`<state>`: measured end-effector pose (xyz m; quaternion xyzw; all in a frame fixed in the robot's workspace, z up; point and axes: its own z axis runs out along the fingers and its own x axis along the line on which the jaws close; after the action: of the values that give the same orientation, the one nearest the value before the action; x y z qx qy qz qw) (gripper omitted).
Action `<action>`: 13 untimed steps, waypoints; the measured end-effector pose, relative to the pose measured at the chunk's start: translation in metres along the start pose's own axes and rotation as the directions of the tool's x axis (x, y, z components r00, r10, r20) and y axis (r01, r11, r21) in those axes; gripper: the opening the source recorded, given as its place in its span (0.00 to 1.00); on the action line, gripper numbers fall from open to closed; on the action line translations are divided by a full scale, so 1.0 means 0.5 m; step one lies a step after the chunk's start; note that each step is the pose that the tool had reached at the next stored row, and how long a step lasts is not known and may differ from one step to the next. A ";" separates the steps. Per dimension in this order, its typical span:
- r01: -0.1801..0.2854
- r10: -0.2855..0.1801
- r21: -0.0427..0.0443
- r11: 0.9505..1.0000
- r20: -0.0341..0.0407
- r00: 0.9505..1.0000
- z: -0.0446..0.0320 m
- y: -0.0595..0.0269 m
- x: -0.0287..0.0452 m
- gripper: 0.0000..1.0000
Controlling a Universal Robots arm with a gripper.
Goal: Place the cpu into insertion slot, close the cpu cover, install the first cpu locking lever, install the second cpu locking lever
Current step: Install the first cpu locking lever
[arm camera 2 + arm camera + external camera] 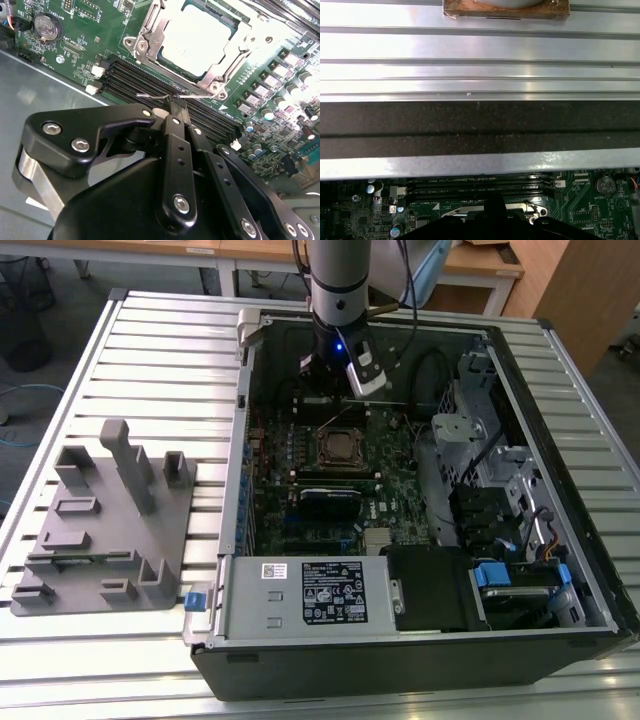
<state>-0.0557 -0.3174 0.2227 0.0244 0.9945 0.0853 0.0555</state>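
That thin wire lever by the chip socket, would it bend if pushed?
Probably springy: the lever is a slim bare wire. Likely slippery too, being smooth shiny metal, so the claw might slide off.

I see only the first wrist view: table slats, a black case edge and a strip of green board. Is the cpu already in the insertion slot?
Observer: Yes. In the second wrist view the cpu lies flat in the insertion slot.
Operator: Is the cover down over it?
Observer: The cpu cover lies down, and its silver frame sits around the chip.
Operator: Where is the gripper now?
Observer: The gripper has its fingers together. Its tip is at a thin wire locking lever beside the socket. I cannot tell whether it grips the wire.
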 end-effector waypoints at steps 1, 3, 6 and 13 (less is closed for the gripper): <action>0.000 0.000 0.000 1.000 0.000 1.000 0.000 0.000 -0.001 0.11; 0.000 0.000 0.000 1.000 0.000 1.000 0.000 0.000 -0.001 0.11; 0.000 0.000 0.000 1.000 0.000 1.000 0.000 0.000 -0.002 0.11; 0.000 0.000 0.000 1.000 0.000 1.000 0.005 -0.001 -0.002 0.11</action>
<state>-0.0542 -0.3176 0.2202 0.0244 0.9945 0.0854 0.0556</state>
